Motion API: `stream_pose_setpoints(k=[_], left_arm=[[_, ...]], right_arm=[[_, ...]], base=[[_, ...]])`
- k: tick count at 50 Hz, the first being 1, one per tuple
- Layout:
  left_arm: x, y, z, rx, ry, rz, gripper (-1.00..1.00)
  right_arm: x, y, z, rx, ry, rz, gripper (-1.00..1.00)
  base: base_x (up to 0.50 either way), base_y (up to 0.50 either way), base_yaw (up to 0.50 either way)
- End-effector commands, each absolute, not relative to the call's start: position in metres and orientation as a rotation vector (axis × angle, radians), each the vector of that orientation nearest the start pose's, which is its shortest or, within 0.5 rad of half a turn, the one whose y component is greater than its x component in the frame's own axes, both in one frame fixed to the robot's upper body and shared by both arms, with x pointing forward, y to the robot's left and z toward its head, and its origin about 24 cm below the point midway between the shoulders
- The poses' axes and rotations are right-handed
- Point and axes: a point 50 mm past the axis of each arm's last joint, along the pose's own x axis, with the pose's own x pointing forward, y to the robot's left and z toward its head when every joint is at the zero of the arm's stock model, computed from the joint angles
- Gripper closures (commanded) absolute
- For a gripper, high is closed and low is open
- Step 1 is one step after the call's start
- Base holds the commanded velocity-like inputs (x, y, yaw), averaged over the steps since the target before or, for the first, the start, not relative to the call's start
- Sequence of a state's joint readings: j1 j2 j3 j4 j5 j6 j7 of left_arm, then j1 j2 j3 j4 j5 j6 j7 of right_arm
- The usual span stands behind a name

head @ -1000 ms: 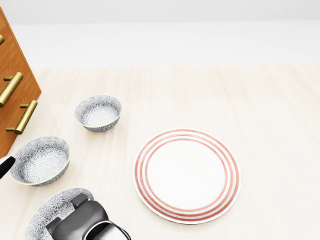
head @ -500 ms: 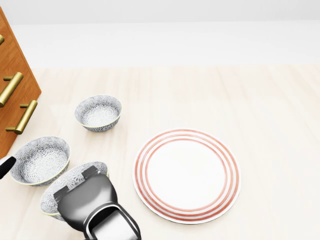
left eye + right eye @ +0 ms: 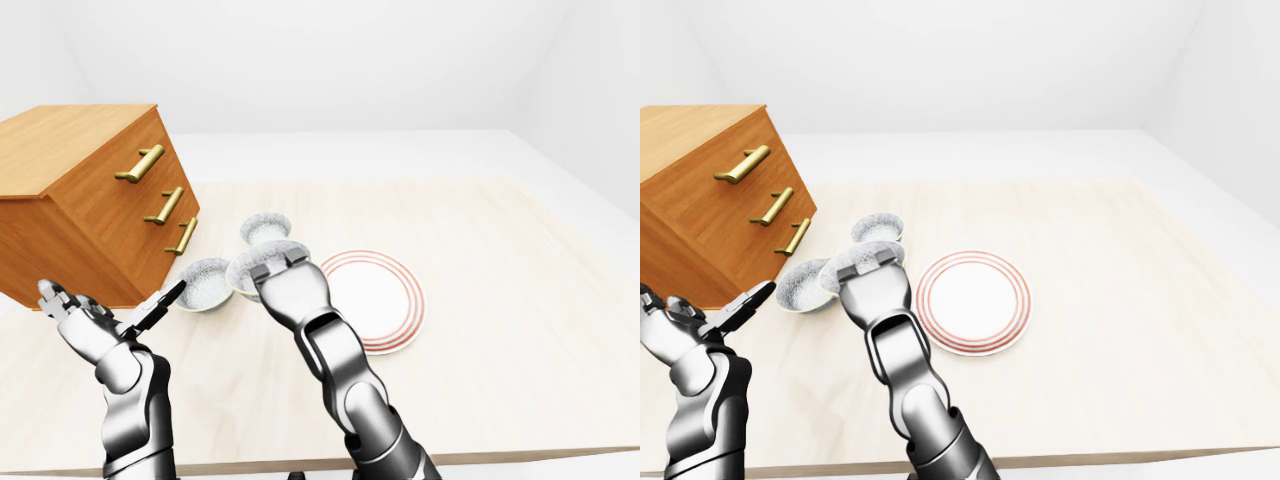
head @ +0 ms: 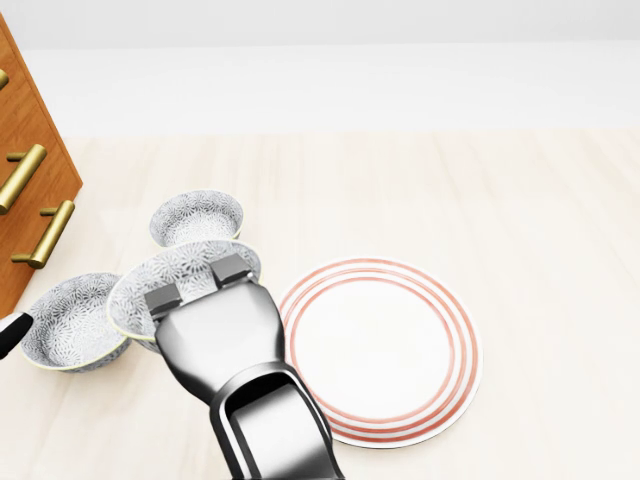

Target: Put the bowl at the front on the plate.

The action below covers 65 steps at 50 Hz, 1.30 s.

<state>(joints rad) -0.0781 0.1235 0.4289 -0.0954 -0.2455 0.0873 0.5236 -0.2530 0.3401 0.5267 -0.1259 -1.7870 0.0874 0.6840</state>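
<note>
A grey patterned bowl (image 4: 170, 275) is held up off the table, my right hand (image 4: 198, 284) shut on its near rim. In the head view it hangs just left of the white plate with red rings (image 4: 400, 350), partly covering the bowl behind it. The plate lies flat with nothing on it. My left hand (image 3: 105, 315) hovers open at the left in the left-eye view, apart from every bowl; only its dark tip (image 4: 10, 332) shows in the head view.
Two more patterned bowls rest on the pale wooden table (image 4: 520, 220): one (image 4: 200, 215) above the held bowl, one (image 4: 65, 322) at its left. A wooden drawer chest with brass handles (image 3: 90, 190) stands at the left.
My right hand has carried the bowl up from the view's bottom edge and to the right, close to the plate's left rim. The other bowls and the plate stay put.
</note>
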Motion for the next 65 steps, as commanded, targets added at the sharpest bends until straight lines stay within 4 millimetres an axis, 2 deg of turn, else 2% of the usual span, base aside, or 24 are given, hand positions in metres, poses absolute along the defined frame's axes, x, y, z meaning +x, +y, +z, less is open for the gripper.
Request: stream_pose_setpoints(k=[1, 12, 16, 26, 31, 65], left_arm=[[0.233, 0.287, 0.082, -0.175, -0.115, 0.894, -1.00], [0.230, 0.288, 0.090, -0.177, -0.152, 0.895, -1.00], [0.232, 0.287, 0.085, -0.174, -0.129, 0.895, -1.00], [0.232, 0.287, 0.085, -0.169, -0.129, 0.896, -1.00], [0.232, 0.287, 0.085, -0.168, -0.128, 0.895, -1.00], [0.234, 0.287, 0.081, -0.168, -0.113, 0.892, -1.00]], right_arm=[[0.241, 0.023, 0.151, -1.516, -0.317, 0.399, 1.00], [0.235, 0.014, 0.146, -1.455, -0.369, 0.347, 1.00], [0.228, 0.008, 0.150, -1.448, -0.397, 0.298, 1.00], [0.214, -0.001, 0.142, -1.411, -0.418, 0.292, 1.00], [0.203, -0.005, 0.148, -1.415, -0.463, 0.252, 1.00], [0.201, -0.005, 0.145, -1.412, -0.469, 0.260, 1.00]], base=[[0.00, 0.00, 0.00], [0.00, 0.00, 0.00], [0.00, 0.00, 0.00], [0.00, 0.00, 0.00], [0.00, 0.00, 0.00], [0.00, 0.00, 0.00]])
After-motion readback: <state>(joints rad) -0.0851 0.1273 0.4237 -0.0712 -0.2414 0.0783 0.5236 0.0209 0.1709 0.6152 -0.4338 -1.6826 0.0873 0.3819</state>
